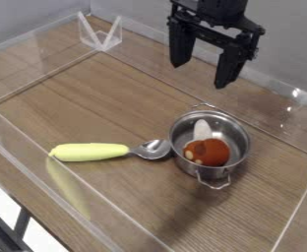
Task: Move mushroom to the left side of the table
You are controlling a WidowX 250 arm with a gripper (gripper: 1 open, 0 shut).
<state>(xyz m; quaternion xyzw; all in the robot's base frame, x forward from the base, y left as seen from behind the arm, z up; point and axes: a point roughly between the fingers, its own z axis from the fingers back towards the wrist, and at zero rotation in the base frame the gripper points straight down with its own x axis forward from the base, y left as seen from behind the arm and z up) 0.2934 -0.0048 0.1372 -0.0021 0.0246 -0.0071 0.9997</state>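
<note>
The mushroom [209, 150], with its orange-brown cap and a bit of white stem, lies inside a small steel pot [209, 144] at the right of the wood-grain table [103, 108]. My gripper [204, 65] hangs above and behind the pot, pointing down. Its two black fingers [180, 46] stand wide apart with nothing between them. It touches neither the pot nor the mushroom.
A spoon [106, 152] with a yellow-green handle and metal bowl lies just left of the pot. Low clear acrylic walls [38, 44] border the tabletop. A small clear bracket [101, 35] stands at the back left corner.
</note>
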